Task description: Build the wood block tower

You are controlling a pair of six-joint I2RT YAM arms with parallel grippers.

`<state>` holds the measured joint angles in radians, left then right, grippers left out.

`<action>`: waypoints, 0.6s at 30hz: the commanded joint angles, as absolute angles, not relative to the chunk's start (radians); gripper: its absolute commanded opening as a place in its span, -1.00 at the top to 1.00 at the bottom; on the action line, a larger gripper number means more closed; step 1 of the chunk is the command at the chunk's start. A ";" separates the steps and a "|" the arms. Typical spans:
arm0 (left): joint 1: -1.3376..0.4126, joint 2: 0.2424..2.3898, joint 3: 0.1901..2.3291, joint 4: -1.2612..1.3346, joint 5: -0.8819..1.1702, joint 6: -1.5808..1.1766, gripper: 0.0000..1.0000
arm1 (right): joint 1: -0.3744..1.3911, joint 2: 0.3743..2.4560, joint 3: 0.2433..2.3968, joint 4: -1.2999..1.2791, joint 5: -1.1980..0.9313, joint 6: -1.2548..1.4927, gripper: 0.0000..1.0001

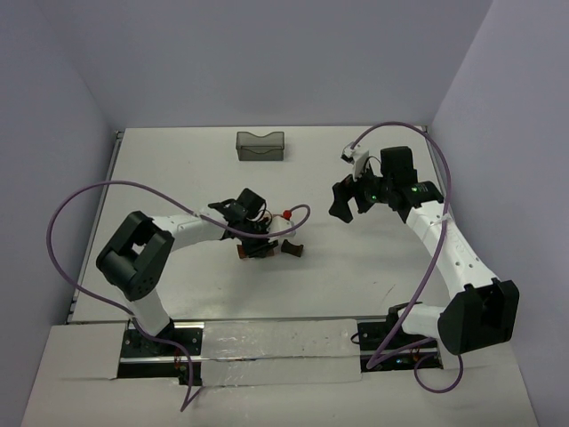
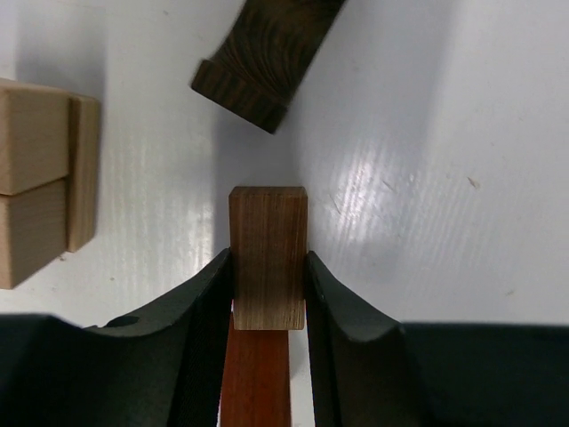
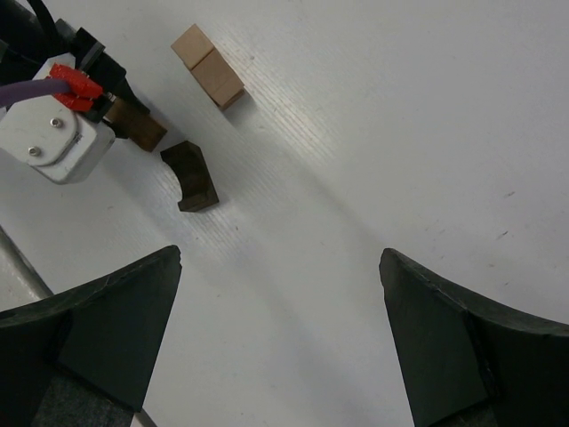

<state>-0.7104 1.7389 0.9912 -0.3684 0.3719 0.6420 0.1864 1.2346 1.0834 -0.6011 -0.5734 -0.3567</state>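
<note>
White worktop (image 1: 178, 169), pale lilac walls, and all the action sits at the middle. The left tool (image 2: 268, 294) is down low, its two dark fingers pinching a small brown block (image 2: 268, 253) squarely by its sides. Right behind it, in the same gap, there's a reddish-brown piece (image 2: 256, 378) (whether the fingers grip that one too, I cannot tell). Just beyond the block lies the dark arch (image 2: 262, 53), on its side, close but not touching. Off to the left in the left wrist view, the tan blocks (image 2: 36, 178) sit pressed together, a thin bar flush against two cubes, apart from the tool. Over on the other side, the right tool (image 3: 280, 294) hangs above bare worktop, fingers spread wide with nothing between them, well apart from the blocks. A dark translucent bin (image 1: 260, 145) stands near the far edge.
</note>
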 commanded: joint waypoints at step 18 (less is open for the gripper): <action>-0.694 1.612 1.225 -0.698 0.496 0.741 0.99 | 0.181 1.212 1.049 -0.505 -0.614 -0.322 -0.99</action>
